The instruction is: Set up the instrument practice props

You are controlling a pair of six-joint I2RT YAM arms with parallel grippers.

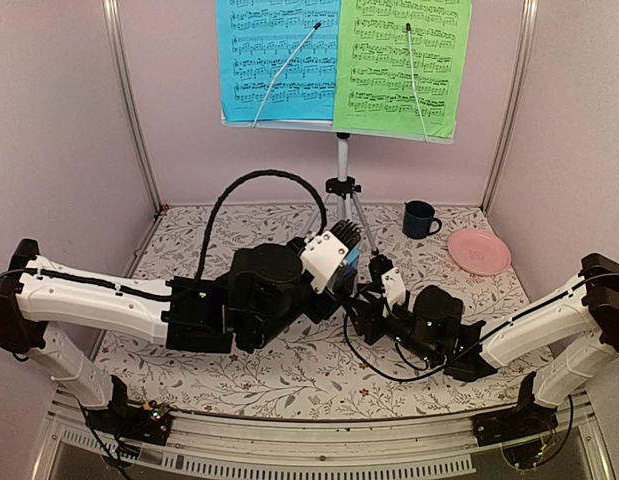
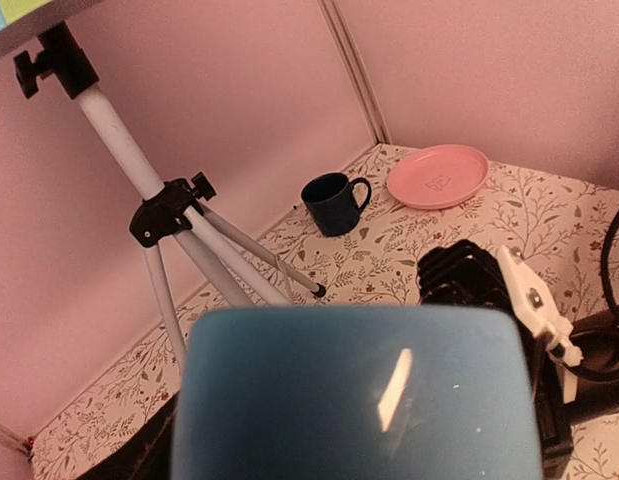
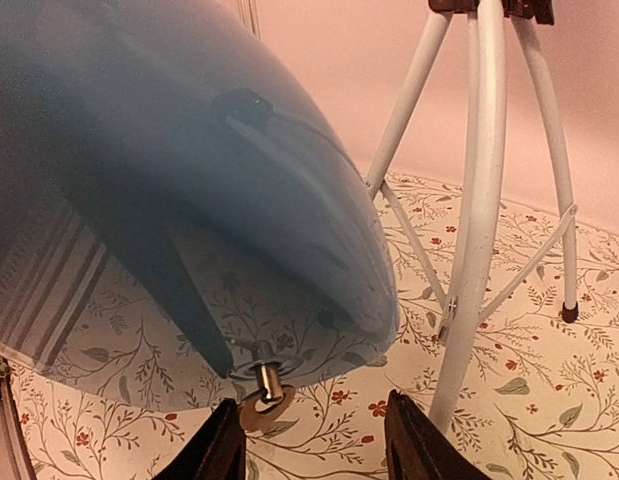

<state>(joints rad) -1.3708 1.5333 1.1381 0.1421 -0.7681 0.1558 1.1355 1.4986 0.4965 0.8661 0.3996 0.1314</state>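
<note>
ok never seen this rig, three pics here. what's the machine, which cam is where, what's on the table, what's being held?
Two white-and-black robot arms are bolted at the table's near edge. The wide view comes from a fixed camera above and behind them; the other two come from cameras on each wrist.

On the floral-patterned table stand a silver tripod carrying a blue music sheet and a green music sheet, plus a dark blue mug and a pink plate.

The left tool holds a small blue translucent plastic metronome at mid-table. The right tool is open, its fingers either side of a small metal key sticking out of the metronome. Whether they touch it is unclear.
</note>
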